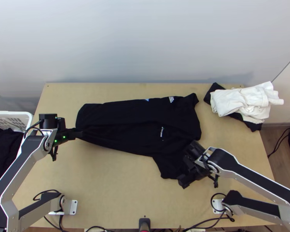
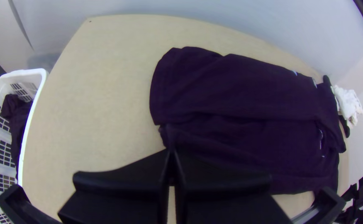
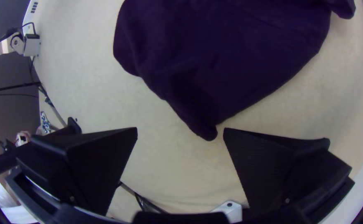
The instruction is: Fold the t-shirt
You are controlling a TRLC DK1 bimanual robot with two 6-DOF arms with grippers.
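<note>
One black t-shirt (image 1: 133, 123) lies crosswise on the table (image 1: 118, 189), long and a bit rumpled, with my left gripper (image 1: 79, 134) closed on the near corner of its left end and creases running out from the pinch. At the shirt's other end my right gripper (image 1: 185, 165) is wide open and holds nothing, with a near point of the cloth aimed into the gap between its fingers; beyond, near the table's far right corner, a bunched white cloth (image 1: 241, 101) lies on a dark one (image 1: 254, 125).
</note>
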